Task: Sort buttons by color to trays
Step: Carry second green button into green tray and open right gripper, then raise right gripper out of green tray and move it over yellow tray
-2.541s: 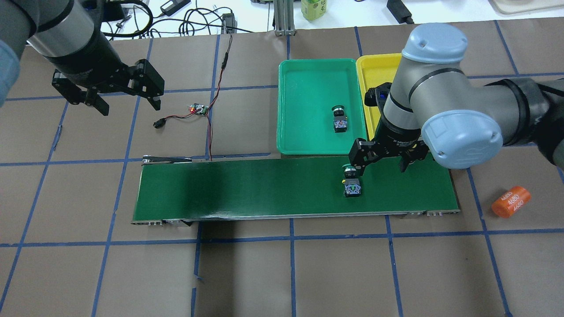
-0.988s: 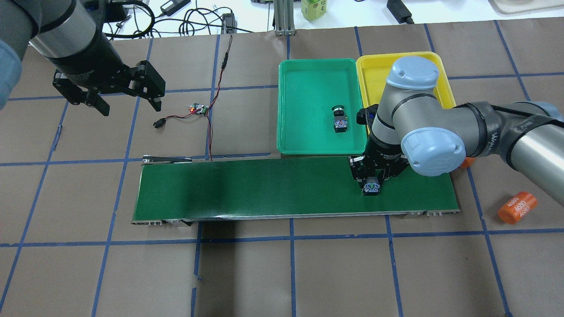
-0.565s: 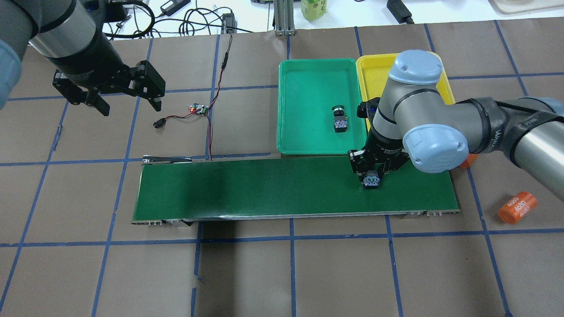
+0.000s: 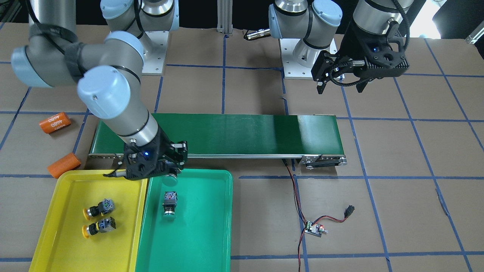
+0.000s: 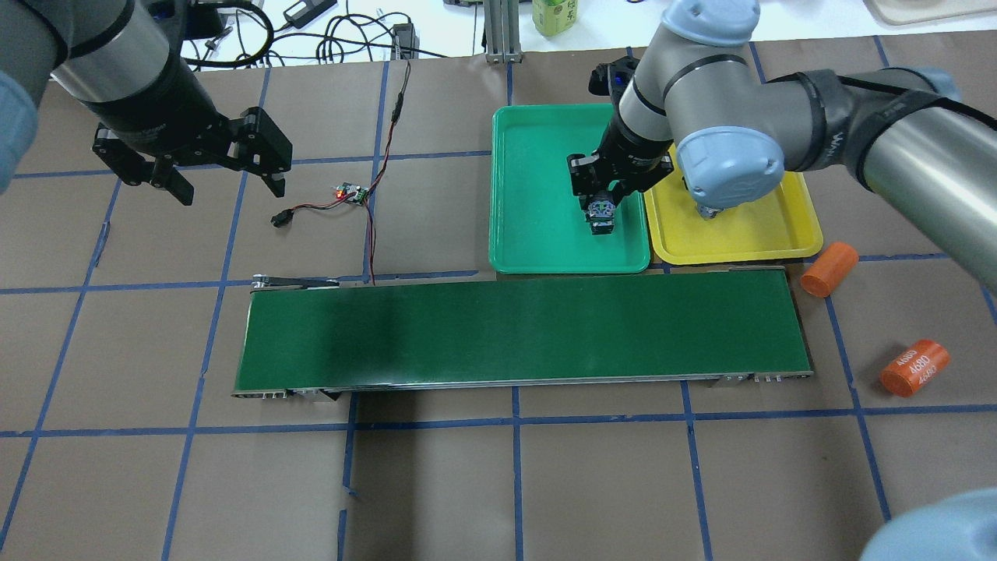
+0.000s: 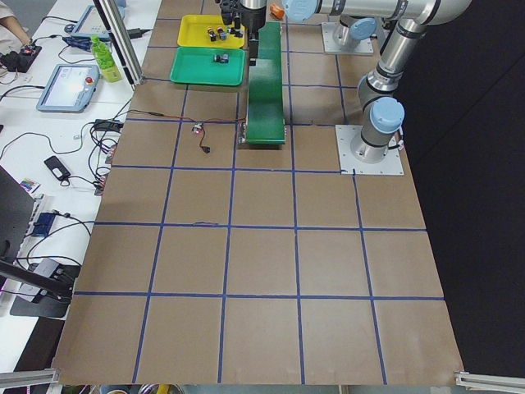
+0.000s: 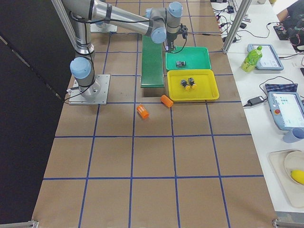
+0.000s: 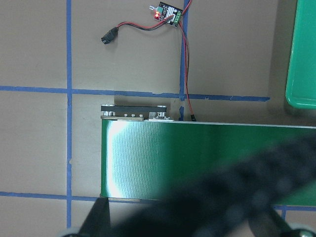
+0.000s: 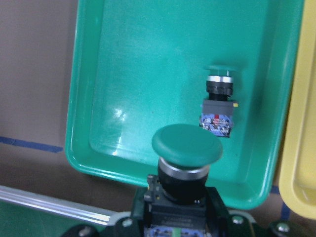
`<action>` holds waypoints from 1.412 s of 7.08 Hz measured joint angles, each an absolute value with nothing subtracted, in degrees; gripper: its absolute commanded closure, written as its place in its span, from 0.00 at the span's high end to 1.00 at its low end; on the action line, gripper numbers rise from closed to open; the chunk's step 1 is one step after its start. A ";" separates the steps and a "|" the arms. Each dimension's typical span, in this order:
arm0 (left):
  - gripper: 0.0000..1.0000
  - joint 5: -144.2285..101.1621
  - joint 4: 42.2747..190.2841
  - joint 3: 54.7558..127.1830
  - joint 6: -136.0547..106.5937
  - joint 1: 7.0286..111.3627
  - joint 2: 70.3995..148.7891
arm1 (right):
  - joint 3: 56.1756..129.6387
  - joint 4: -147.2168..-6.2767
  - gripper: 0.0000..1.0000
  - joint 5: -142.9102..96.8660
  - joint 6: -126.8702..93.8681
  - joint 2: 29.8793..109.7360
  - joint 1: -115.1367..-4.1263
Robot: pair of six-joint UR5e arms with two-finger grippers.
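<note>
Front-facing: the right gripper (image 4: 165, 173) is clamped on a green button (image 4: 169, 180), held over the belt-side part of the green tray (image 4: 223, 226) and apparently clear of its floor. A second green button (image 4: 169, 204) lies on the floor just nearer the camera. Two yellow buttons (image 4: 99, 207) rest in the yellow tray (image 4: 45, 241). Overhead: a moment ago this gripper pinched the button at the right end of the conveyor belt (image 5: 514, 331). It has since lifted and crossed to the tray, so I judge only the release remains. In this view the carried button covers the lying one. The left gripper (image 5: 206, 160) has not moved, its fingers spread and holding nothing, well apart from the trays. Side views: too small to read any grip. Left wrist: only the belt end and a wired circuit board (image 8: 167, 11). Right wrist: the carried cap and the lying button sit apart, a gap the overhead view hides.
</note>
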State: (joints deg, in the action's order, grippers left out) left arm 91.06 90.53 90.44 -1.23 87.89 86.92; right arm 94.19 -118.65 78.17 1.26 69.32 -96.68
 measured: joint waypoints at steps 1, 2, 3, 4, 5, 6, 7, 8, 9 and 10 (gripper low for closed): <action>1.00 91.05 90.53 90.44 -1.23 87.89 86.88 | 92.44 -121.14 0.08 78.00 1.25 65.65 -97.72; 1.00 91.06 90.53 90.44 -1.23 87.89 86.85 | 91.57 -123.87 0.11 77.96 1.29 62.68 -98.04; 1.00 91.05 90.53 90.44 -1.23 87.89 86.86 | 91.22 -125.73 0.32 78.60 1.35 60.84 -98.10; 1.00 91.10 90.53 90.44 -1.23 87.89 86.87 | 91.33 -126.48 0.84 80.78 1.49 59.91 -98.10; 1.00 91.15 90.53 90.44 -1.23 87.89 86.86 | 91.46 -126.79 1.00 83.14 1.53 59.35 -98.10; 1.00 91.17 90.53 90.42 -1.21 87.89 86.85 | 91.30 -126.90 1.00 83.98 1.14 58.96 -98.10; 1.00 91.23 90.53 90.38 -1.19 87.89 86.84 | 91.18 -126.90 1.00 84.19 0.07 58.84 -98.09; 1.00 91.24 90.53 90.37 -1.21 87.89 86.84 | 90.97 -126.78 1.00 84.27 -1.22 58.95 -98.06; 1.00 91.21 90.53 90.36 -1.22 87.89 86.84 | 90.45 -126.16 1.00 84.40 -1.92 59.48 -97.95; 1.00 91.19 90.53 90.35 -1.23 87.89 86.83 | 89.81 -123.92 1.00 84.65 -2.22 61.19 -97.68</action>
